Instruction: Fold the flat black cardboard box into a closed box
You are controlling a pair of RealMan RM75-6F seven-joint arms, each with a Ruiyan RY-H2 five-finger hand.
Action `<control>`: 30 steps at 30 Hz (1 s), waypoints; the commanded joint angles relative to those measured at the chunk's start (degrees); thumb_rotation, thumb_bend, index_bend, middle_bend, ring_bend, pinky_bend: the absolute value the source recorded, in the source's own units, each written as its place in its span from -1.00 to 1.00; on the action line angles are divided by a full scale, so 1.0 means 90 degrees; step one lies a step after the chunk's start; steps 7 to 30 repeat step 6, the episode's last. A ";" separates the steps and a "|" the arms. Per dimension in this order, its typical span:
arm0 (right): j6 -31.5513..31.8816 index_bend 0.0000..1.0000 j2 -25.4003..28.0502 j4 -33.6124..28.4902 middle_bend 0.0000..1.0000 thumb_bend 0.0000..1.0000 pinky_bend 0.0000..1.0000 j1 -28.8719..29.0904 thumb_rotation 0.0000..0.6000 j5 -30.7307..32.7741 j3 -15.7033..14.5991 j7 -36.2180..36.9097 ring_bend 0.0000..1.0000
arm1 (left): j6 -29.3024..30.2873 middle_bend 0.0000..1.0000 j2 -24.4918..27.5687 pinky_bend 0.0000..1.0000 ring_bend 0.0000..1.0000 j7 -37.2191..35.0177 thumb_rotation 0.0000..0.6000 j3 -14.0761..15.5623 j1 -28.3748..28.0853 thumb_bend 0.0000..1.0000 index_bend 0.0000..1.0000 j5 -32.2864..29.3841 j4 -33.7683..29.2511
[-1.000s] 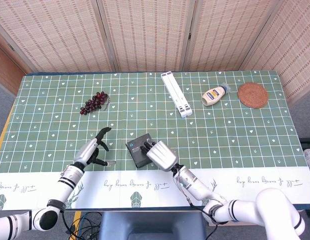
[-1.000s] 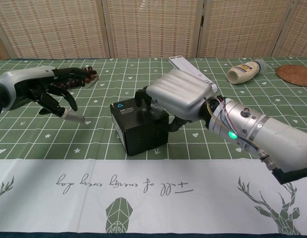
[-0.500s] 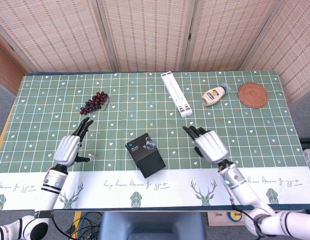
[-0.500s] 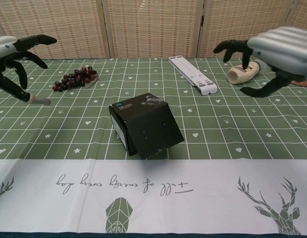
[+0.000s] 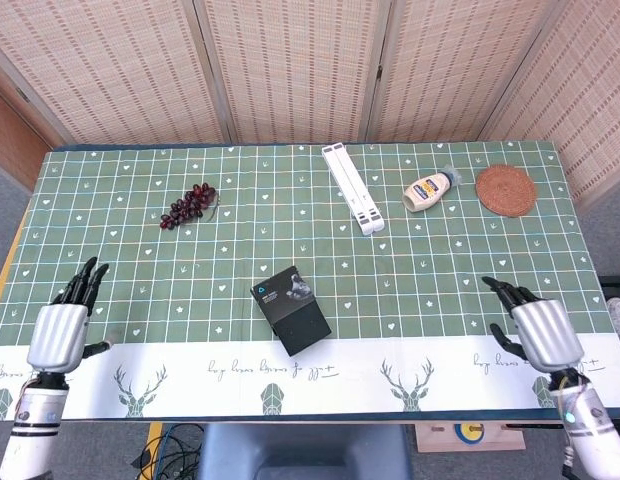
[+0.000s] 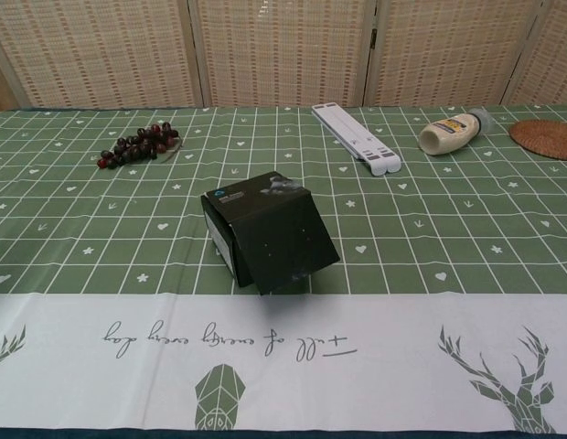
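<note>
Black cardboard box (image 5: 291, 310) sits folded at the table's (image 5: 470, 250) centre, one flap sloping toward 5 o'clock. Our left hand (image 5: 60, 330) at 8 o'clock and right hand (image 5: 542, 330) at 4 o'clock move empty above the table, fingers spread.

Little can be read. Along the white band at the tabletop's (image 6: 466, 274) near edge runs a line of cursive script (image 6: 229, 337), upside down in the chest view and too loose to make out. The black box (image 6: 268, 233) carries a small round blue mark on its top left corner, with tiny pale print beside it, illegible. The squeeze bottle (image 6: 453, 133) near the far right corner has a label, its wording too small.
</note>
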 commanded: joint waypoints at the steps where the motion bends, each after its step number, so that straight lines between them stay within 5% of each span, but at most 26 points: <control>1: 0.0404 -0.68 0.0062 0.0295 -0.39 -0.26 0.42 -0.0486 1.00 -0.0129 -0.0147 0.0261 -0.18 | 0.0283 -1.00 0.0184 -0.24 -0.73 0.0014 1.00 0.0246 0.0356 -0.82 -0.95 0.0167 -0.0145; 6: 0.0712 -0.68 0.0034 0.0450 -0.39 -0.26 0.42 -0.0923 1.00 -0.0104 -0.0101 0.0506 -0.19 | 0.0710 -1.00 0.0263 -0.33 -0.74 -0.0055 1.00 0.0442 0.0785 -0.82 -0.94 0.0451 -0.0186; 30: 0.0712 -0.68 0.0034 0.0450 -0.39 -0.26 0.42 -0.0923 1.00 -0.0104 -0.0101 0.0506 -0.19 | 0.0710 -1.00 0.0263 -0.33 -0.74 -0.0055 1.00 0.0442 0.0785 -0.82 -0.94 0.0451 -0.0186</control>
